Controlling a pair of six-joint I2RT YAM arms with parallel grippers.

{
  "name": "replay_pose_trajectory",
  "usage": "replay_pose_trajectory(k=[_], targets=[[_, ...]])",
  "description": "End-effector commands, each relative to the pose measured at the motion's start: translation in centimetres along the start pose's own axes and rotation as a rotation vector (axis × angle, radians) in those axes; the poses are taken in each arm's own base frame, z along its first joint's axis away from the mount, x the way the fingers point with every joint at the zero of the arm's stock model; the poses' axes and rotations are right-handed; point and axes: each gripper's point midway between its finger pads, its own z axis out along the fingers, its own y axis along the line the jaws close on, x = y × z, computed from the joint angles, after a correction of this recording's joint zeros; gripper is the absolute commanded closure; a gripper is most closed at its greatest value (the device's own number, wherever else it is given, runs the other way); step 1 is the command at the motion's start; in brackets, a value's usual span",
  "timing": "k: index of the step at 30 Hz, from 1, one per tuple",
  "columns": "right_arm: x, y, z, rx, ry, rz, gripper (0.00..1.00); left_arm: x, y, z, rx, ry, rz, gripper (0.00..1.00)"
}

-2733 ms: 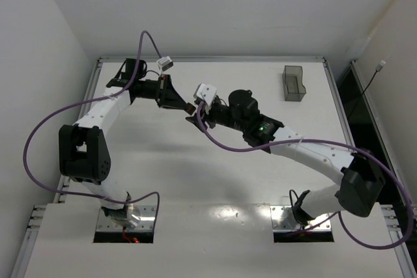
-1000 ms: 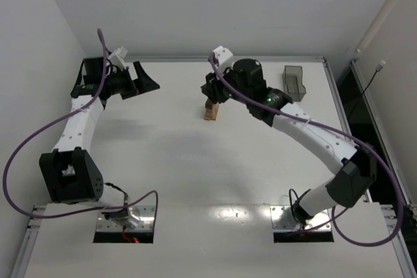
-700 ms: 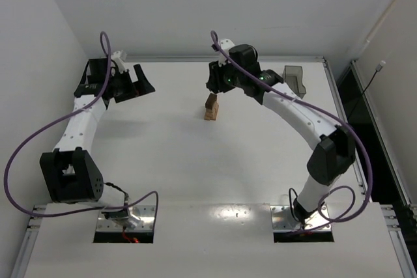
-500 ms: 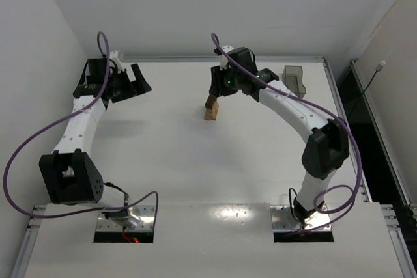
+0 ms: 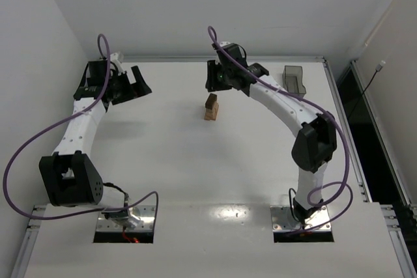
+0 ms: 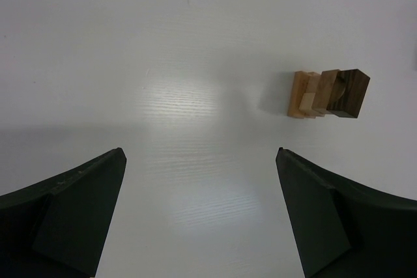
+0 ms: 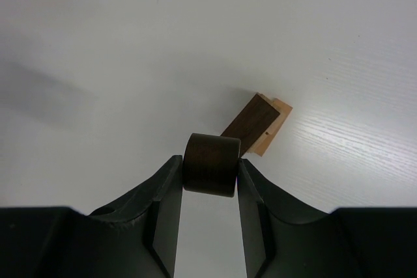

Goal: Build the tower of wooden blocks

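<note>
On your white table (image 5: pixel 163 174), the right arm (image 5: pixel 287 105) reached far out. Its right gripper (image 5: pixel 213 77) hung just beyond the tower (image 5: pixel 210 107) on the far side, not touching it. The left gripper (image 5: pixel 138 81) was spread wide and held nothing, well to the tower's left. The tower stood upright at the table's far middle, tan pieces under a dark one. Your right gripper was clamped on a dark round block (image 7: pixel 208 164). A second before, it had hung right over the tower.
</note>
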Motion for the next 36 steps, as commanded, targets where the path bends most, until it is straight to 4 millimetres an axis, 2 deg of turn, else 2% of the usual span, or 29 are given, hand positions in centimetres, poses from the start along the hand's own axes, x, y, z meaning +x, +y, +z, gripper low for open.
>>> replay_pose_trajectory(k=[1, 6, 12, 17, 25, 29, 31, 36], targets=[[-1.2, 0.7, 0.3, 0.019, -0.038, 0.022, 1.0, -1.5, -1.2, -0.6, 0.038, -0.06, 0.001, 0.0], [0.3, -0.5, 1.8, 0.069, 0.0, 0.018, 1.0, -0.7, -0.8, -0.1, 0.035, -0.047, -0.015, 0.0], [0.4, -0.9, 2.5, 0.085, -0.012, 0.009, 1.0, -0.5, -0.9, 0.0, 0.044, -0.044, -0.025, 0.0], [1.4, -1.2, 3.9, 0.095, 0.013, 0.007, 1.0, 0.0, -0.9, 0.1, 0.051, -0.033, -0.037, 0.0], [2.2, -1.1, 4.8, 0.085, 0.037, 0.006, 1.0, -0.3, -1.0, 0.2, 0.053, -0.041, -0.034, 0.0], [1.8, -1.6, 4.9, 0.088, 0.027, 0.002, 1.0, 0.1, -0.8, 0.6, 0.051, -0.033, -0.046, 0.0], [2.5, -1.8, 5.3, 0.094, 0.044, 0.001, 1.0, 0.1, -1.0, 0.6, 0.059, -0.03, -0.046, 0.0], [2.8, -1.9, 5.6, 0.098, 0.052, 0.0, 1.0, 0.3, -0.8, 0.8, 0.057, -0.022, -0.049, 0.0]])
